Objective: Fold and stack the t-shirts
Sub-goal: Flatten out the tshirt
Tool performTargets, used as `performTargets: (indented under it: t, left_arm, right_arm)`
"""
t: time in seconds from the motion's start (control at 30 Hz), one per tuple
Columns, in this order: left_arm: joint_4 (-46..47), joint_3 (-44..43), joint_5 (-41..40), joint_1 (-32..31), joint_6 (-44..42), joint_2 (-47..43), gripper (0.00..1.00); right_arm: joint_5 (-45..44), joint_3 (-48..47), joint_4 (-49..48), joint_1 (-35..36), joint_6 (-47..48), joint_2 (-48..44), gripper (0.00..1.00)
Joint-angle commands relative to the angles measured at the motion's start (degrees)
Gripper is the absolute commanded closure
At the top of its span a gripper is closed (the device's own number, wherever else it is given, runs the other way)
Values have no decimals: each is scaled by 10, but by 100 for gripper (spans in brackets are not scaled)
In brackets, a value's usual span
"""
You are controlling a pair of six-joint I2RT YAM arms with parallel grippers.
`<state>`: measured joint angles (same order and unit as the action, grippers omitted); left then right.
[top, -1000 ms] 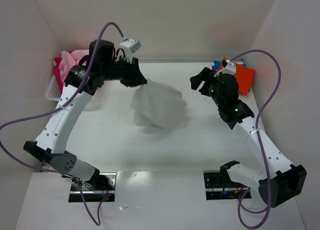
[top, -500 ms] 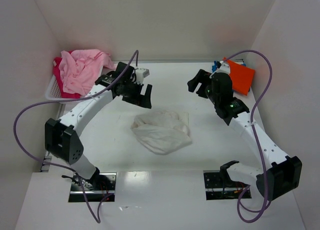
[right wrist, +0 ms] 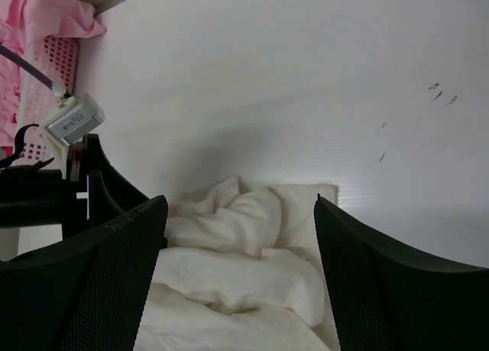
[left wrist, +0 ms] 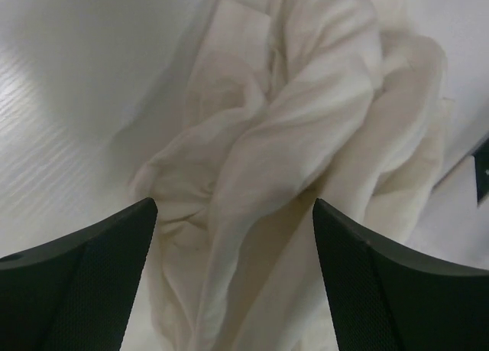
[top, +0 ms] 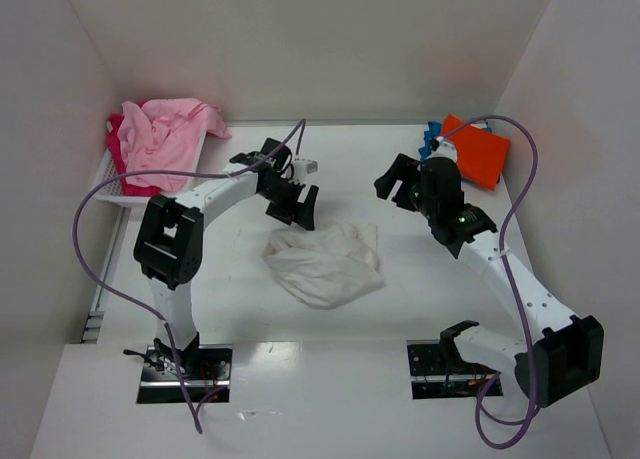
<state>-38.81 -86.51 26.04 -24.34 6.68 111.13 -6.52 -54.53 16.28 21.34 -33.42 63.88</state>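
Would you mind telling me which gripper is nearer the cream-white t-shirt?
Left. The left gripper hovers over the cream-white t-shirt; the right gripper is apart, beyond its far-right corner.

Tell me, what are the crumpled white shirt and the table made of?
The cream-white t-shirt looks like soft, thin, matte cloth, maybe cotton: it crumples into loose folds. The table looks hard and smooth, perhaps laminated or painted board: faint straight grain lines and a dull sheen show.

Bright, even overhead light — soft shadows, wrist views slightly blurred.
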Motion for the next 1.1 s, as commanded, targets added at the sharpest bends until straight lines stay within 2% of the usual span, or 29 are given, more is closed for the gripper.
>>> performTargets:
  t: [0.0, 0.2, 0.3, 0.43, 0.47, 0.5, 0.53, 0.67, 0.8, 0.97, 1.07]
  left_arm:
    - [-11, 13, 99, -11, -60, -15, 10]
    - [-31, -5, 117, -59, -87, 33, 10]
    - [-41, -19, 93, -84, -87, 64, 17]
    - [-32, -25, 74, -91, -71, 69, 61]
    - [-26, -30, 63, -91, -61, 62, 85]
    - [-22, -34, 36, -91, -50, 48, 95]
    - [-17, -37, 12, -91, -38, 36, 100]
    - [10, -69, -39, -70, 14, -28, 100]
    - [47, -158, -66, -7, 78, -106, 100]
    - [38, -389, -147, 35, 83, -136, 100]
    - [15, -517, -179, 35, 76, -101, 100]
  right_arm:
    - [0, 5, -3, 0, -7, -18, 17]
    - [4, 5, -8, 0, -7, -11, 17]
    - [-6, 5, -8, 0, -7, -17, 17]
    - [-17, 15, 3, 0, -7, -34, 19]
    - [-17, 15, 3, -5, -7, -34, 25]
    - [-17, 15, 3, -5, -7, -34, 28]
    - [-17, 15, 3, -5, -7, -34, 30]
    - [-17, 15, 3, -5, -7, -34, 32]
    - [-4, 21, -10, -5, -7, -34, 32]
    - [16, 21, -37, -5, -7, -28, 32]
    - [45, 15, -64, -5, -1, -24, 28]
